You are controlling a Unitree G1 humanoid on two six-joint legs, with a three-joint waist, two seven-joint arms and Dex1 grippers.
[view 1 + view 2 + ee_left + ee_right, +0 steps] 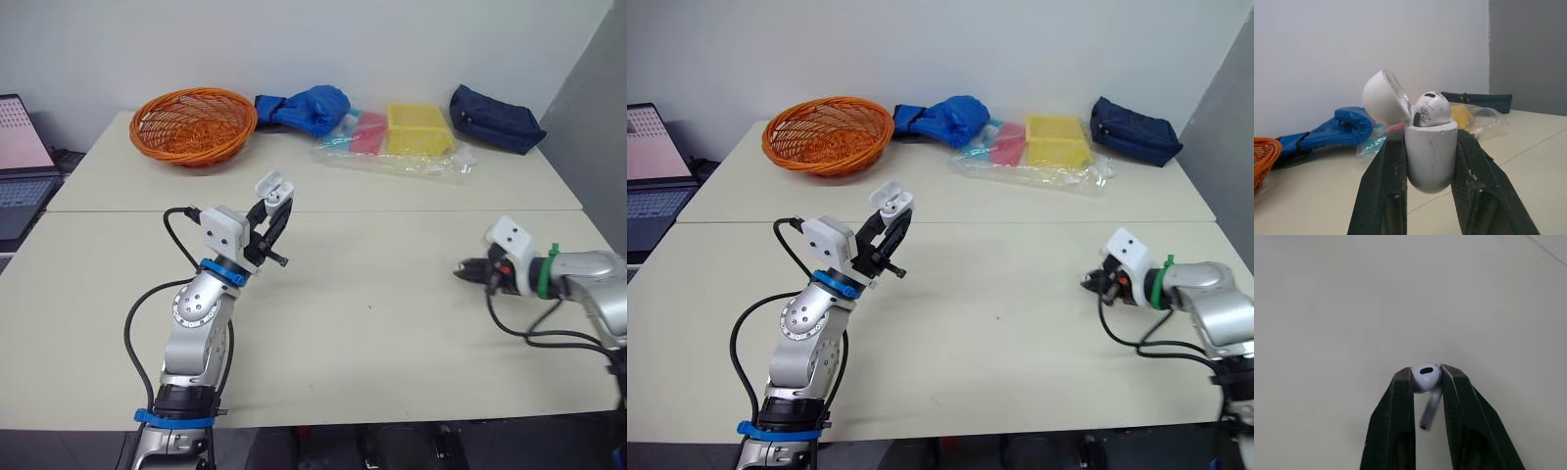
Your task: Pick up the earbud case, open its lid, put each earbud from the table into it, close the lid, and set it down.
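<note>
Currently the left hand (276, 205) is clamped on the earbud case (1431, 152), held up above the tabletop (372, 333) near its middle. The two black fingers press the case's side walls below the hinge. The lid (1382, 98) is tipped back and open, and the first earbud (1431, 108) sits in one well.

The right hand (461, 270) is closed on the second earbud (1425, 376), low over the right side of the tabletop and well apart from the case. It pinches the rounded head, and the stem hangs free below the fingers.

Handling, our judgement:
- Both parts look like light, hard, glossy plastic, so they are likely to slip under a hard squeeze.
- The earbud may swivel in a head-only pinch. The stem should enter the free well first.
- The grip on the case body looks right, since it leaves the lid free to swing shut.

Surface and room:
- The tabletop is pale, smooth and matte, with a seam running across it.
- Along the far side, against a plain light wall (392, 39), are an orange woven basket (193, 125), a blue glove (309, 106), a clear bag (419, 147) of coloured boxes and a navy pouch (495, 117).
- A laptop (20, 147) sits at far left.
</note>
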